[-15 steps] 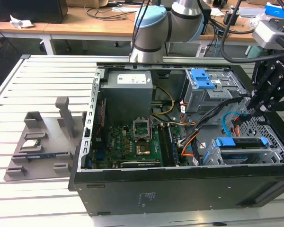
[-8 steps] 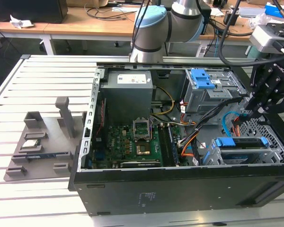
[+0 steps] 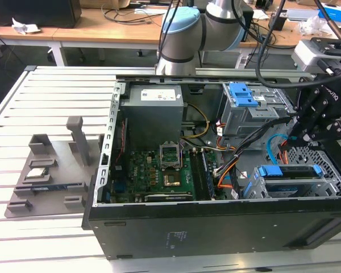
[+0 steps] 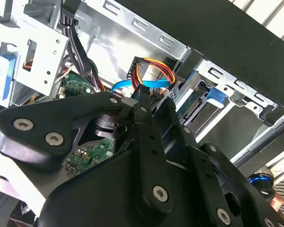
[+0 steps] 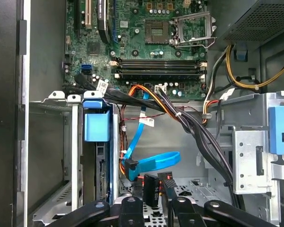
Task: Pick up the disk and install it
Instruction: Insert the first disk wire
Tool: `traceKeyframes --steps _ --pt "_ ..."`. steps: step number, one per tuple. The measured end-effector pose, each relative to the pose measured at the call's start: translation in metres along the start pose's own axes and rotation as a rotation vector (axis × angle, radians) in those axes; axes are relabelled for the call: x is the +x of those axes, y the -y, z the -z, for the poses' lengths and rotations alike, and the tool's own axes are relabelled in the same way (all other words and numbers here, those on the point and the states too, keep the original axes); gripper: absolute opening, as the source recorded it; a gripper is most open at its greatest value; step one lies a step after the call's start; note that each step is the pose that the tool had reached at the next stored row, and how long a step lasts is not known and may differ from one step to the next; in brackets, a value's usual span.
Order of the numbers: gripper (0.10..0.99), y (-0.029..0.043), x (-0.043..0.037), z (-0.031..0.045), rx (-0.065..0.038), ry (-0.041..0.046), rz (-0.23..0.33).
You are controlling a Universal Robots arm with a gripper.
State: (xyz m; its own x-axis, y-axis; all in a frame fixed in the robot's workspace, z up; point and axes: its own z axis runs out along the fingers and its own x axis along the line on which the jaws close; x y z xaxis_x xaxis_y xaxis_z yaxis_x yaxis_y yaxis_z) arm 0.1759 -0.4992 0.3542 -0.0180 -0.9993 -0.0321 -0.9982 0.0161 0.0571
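The gripper (image 3: 300,138) hangs inside the open case (image 3: 216,227), at the exterior view's right, above the drive cage (image 3: 298,185). Its fingers (image 5: 151,189) stand close together around a black cable plug (image 5: 155,182); whether they grip it I cannot tell. The disk (image 3: 284,173), in its blue carrier, sits in the cage, just below the gripper. Beyond lie the motherboard (image 3: 159,173) and the power supply (image 3: 153,111).

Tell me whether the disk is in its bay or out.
In. The disk, on its blue carrier, sits inside the metal drive cage; the gripper hovers beside it, holding nothing.
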Motion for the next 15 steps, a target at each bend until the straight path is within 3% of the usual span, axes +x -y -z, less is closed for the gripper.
traceKeyframes --steps 6,7,15 --pt "0.286 0.0000 0.0000 0.0000 0.000 -0.0008 0.000" --pt "0.173 0.0000 0.0000 0.0000 0.000 -0.0010 0.000" --pt "0.169 0.0001 0.0017 0.0001 0.000 -0.0017 0.000"
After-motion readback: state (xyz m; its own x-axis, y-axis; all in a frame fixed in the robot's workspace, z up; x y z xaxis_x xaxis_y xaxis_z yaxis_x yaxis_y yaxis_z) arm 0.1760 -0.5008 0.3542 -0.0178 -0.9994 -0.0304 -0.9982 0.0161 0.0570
